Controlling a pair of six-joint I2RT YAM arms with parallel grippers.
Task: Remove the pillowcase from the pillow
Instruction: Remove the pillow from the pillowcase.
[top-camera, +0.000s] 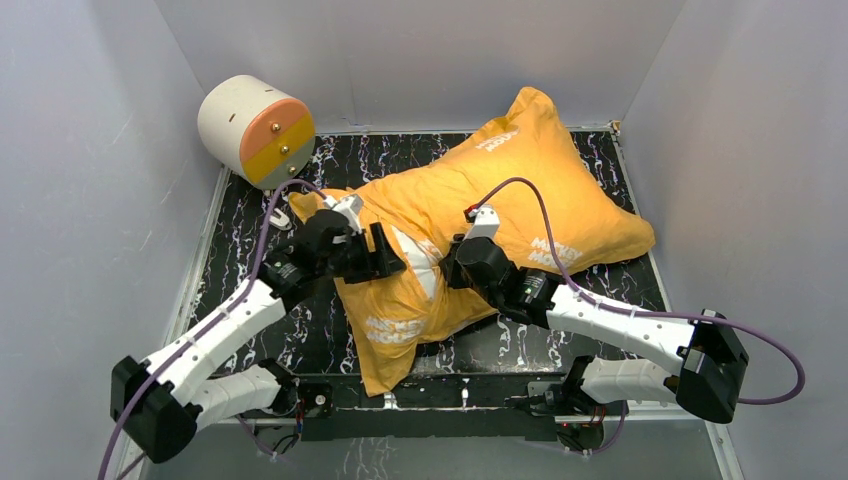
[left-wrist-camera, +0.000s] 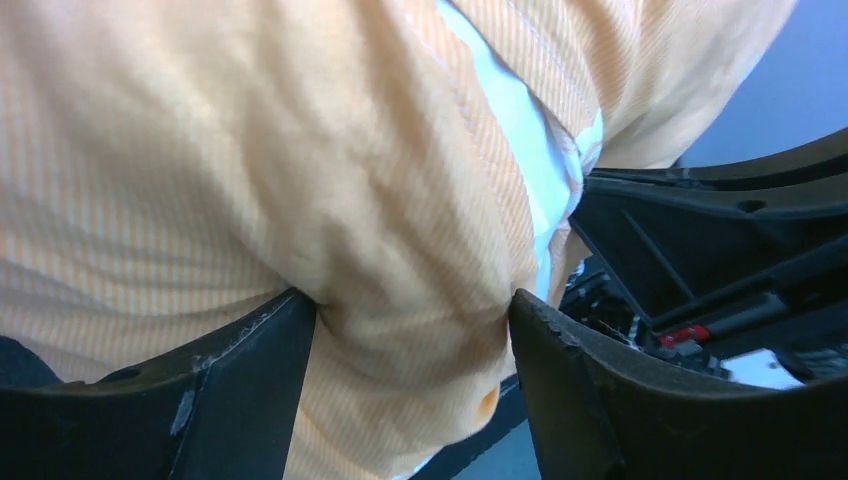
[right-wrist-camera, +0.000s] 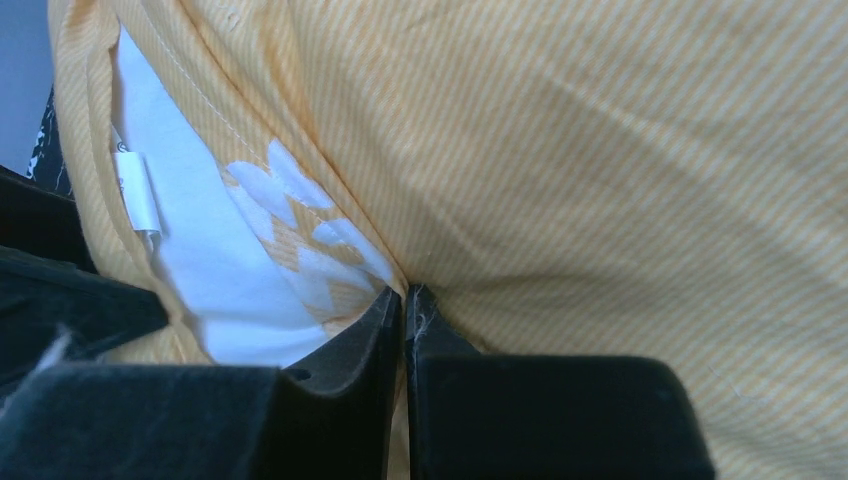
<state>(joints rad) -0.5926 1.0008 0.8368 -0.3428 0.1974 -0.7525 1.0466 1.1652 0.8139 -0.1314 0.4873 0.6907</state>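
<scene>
The pillowcase (top-camera: 520, 190), orange-yellow face up with faint white lettering, lies diagonally across the table and covers the pillow. The white pillow (top-camera: 418, 262) shows only through a slit near the middle. My left gripper (top-camera: 385, 255) is open at the slit's left side. In the left wrist view a bulge of pillowcase (left-wrist-camera: 300, 200) sits between its spread fingers (left-wrist-camera: 412, 310), with the pillow (left-wrist-camera: 510, 120) showing behind. My right gripper (top-camera: 452, 265) is at the slit's right side. In the right wrist view it is shut (right-wrist-camera: 404, 295) on a fold of the pillowcase (right-wrist-camera: 600, 180), next to the exposed pillow (right-wrist-camera: 200, 240).
A cream cylinder with an orange-yellow end (top-camera: 255, 128) rests at the back left corner. The black marbled table (top-camera: 250, 330) is boxed in by white walls on three sides. Purple cables loop from both arms over the cushion.
</scene>
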